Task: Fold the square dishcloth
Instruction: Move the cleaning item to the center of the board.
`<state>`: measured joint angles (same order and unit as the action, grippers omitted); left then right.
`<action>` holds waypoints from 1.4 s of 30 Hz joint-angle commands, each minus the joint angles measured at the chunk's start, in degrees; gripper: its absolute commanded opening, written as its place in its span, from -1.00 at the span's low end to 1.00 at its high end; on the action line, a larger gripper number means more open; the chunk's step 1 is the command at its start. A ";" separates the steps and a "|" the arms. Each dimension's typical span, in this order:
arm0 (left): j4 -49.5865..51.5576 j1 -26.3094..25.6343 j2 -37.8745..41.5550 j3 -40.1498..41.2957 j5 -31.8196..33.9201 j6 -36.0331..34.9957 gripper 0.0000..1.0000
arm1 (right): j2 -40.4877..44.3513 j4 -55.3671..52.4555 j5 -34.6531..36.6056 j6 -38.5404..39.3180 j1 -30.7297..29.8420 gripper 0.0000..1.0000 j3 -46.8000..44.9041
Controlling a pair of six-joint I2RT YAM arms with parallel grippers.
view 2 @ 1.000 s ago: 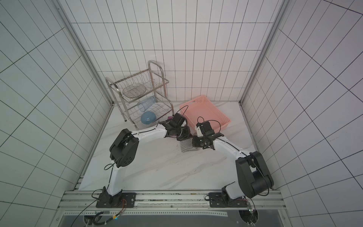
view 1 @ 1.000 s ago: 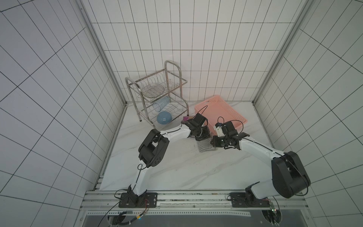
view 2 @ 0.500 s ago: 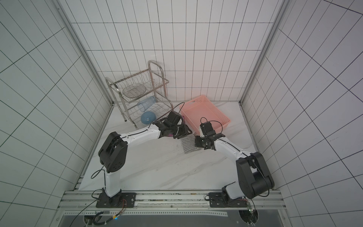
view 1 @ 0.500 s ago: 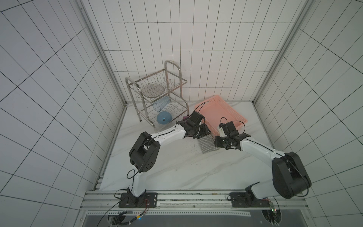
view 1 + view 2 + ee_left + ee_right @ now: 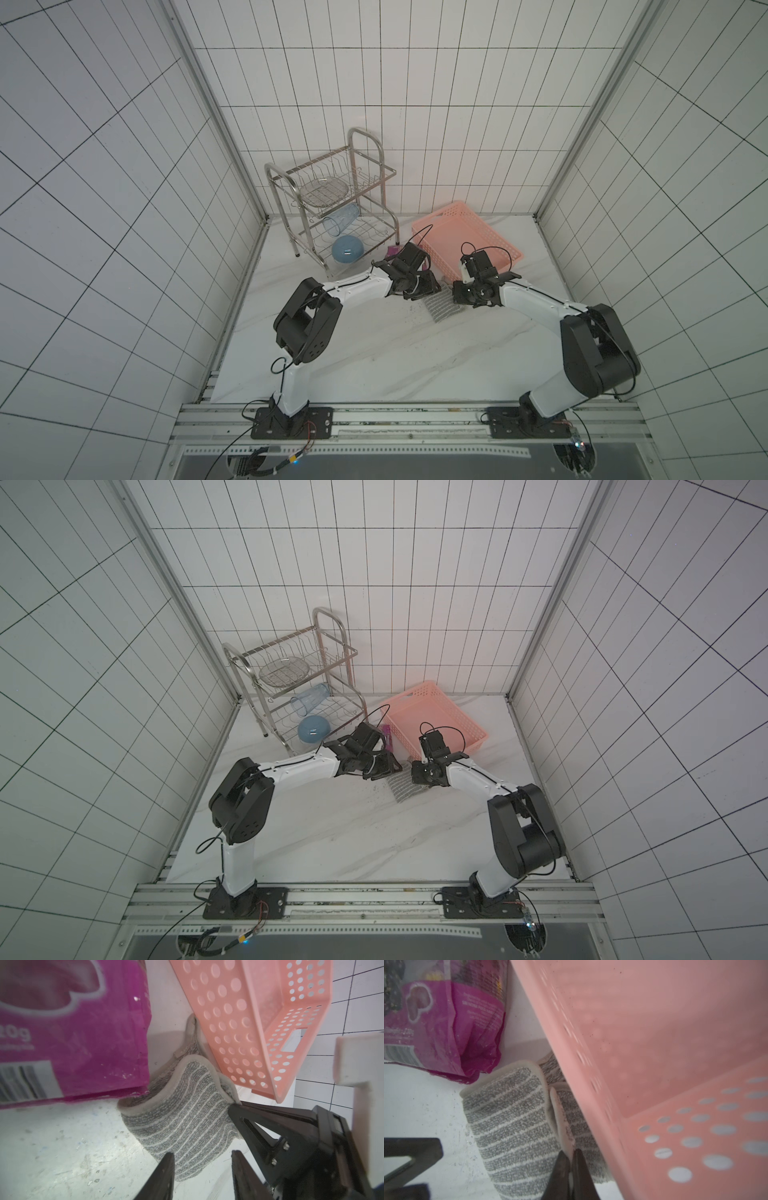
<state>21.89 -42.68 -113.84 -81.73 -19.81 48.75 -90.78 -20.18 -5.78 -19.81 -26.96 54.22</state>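
The square dishcloth [image 5: 440, 306] [image 5: 401, 789], grey with fine pale stripes, lies doubled over on the marble between both arms. Its far part is tucked against the pink basket's wall. In the left wrist view the dishcloth [image 5: 182, 1109] bulges up with its pale border on top. My left gripper [image 5: 201, 1155] [image 5: 432, 286] is open, with nothing between its fingers and the cloth lying below them. My right gripper [image 5: 571, 1153] [image 5: 456, 297] is shut on the pale border of the dishcloth [image 5: 512, 1126], close beside the basket.
The pink basket [image 5: 494, 232] [image 5: 259, 1022] [image 5: 654, 1032] stands tilted just behind the cloth. A magenta snack packet [image 5: 392, 250] [image 5: 72, 1032] [image 5: 446, 1028] lies to its left, touching the cloth's edge. A metal dish rack [image 5: 332, 199] holds a blue bowl [image 5: 347, 249] and a clear cup [image 5: 340, 218].
My left gripper has opened and let the cloth go, and its elbow swung out to the left. The right gripper keeps its pinch and has hardly moved.
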 commanded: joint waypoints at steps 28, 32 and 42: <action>-1.83 2.23 -3.81 3.36 0.02 -0.11 -0.20 | -4.75 -4.81 2.76 -3.88 -1.10 -0.64 -0.29; -1.78 2.50 -0.81 6.10 1.03 0.33 -0.20 | -2.43 -4.74 0.63 -6.20 -3.04 -0.68 -1.95; -1.21 3.73 10.73 15.86 5.71 0.16 -0.19 | 2.77 -4.52 0.41 -16.77 -10.76 -0.63 -6.34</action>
<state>20.71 -39.24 -106.41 -67.29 -16.51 49.28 -89.82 -23.64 -5.56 -31.90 -35.73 49.04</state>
